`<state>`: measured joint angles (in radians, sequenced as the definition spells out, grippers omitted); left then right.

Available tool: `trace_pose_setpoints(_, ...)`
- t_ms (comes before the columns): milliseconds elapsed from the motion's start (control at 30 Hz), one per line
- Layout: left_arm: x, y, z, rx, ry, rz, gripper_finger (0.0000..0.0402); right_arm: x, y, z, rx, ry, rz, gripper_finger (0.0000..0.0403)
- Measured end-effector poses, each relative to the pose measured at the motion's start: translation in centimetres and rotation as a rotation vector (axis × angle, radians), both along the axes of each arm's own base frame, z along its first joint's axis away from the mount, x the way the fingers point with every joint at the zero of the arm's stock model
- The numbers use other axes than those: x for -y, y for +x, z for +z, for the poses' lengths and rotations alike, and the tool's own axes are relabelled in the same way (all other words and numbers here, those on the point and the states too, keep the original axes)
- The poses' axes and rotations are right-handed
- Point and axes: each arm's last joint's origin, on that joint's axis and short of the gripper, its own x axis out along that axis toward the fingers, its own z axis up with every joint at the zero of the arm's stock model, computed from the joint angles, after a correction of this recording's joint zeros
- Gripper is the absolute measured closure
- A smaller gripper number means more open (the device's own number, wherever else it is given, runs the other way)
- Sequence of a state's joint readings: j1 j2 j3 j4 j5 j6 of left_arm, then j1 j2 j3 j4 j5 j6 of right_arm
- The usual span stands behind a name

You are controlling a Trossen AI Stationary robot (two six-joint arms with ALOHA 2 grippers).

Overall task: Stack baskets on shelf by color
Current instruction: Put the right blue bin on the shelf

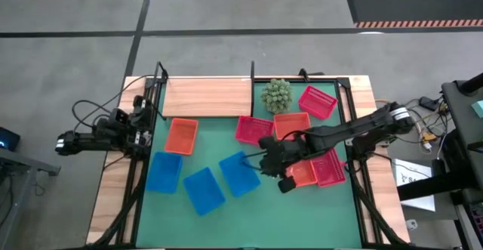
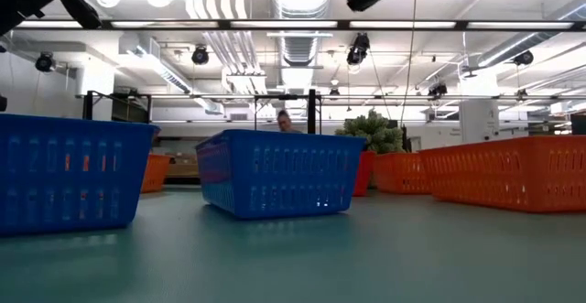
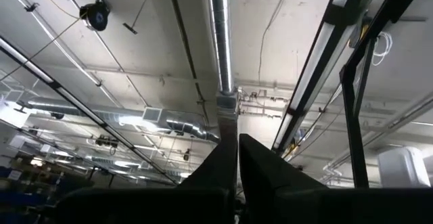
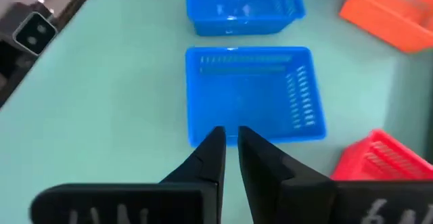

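Note:
Several baskets stand with their flat bottoms on the green mat. They are blue, orange and red-pink. The wooden shelf lies bare at the far left. My right gripper hangs above the mat's middle, slanting down over the near rim of a blue basket. Its fingertips stand a narrow slit apart with nothing between them. My left gripper is shut, folded back at the table's left edge and pointing up at the ceiling.
A spiky green ball plant stands beside the shelf's black post. Another orange basket lies partly under my right arm. Black frame rails run along both table sides. In the low view a person's head shows far behind.

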<state>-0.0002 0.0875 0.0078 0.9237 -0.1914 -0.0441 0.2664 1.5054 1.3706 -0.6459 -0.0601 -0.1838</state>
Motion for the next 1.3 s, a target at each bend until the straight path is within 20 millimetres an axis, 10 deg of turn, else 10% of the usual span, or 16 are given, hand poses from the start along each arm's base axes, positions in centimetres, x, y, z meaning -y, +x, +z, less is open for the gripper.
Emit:
trace_pose_setpoints(500,0.0,0.0,0.0,0.001,0.000,-0.001,0.0402,-1.9,5.6,-5.4,-0.161,0.027,-0.009,0.0214)
trace_pose_setpoints(1300,0.0,0.0,0.1,0.002,0.000,-0.001,0.0402,-2.9,7.5,-10.2,-0.203,0.029,0.067,0.0244)
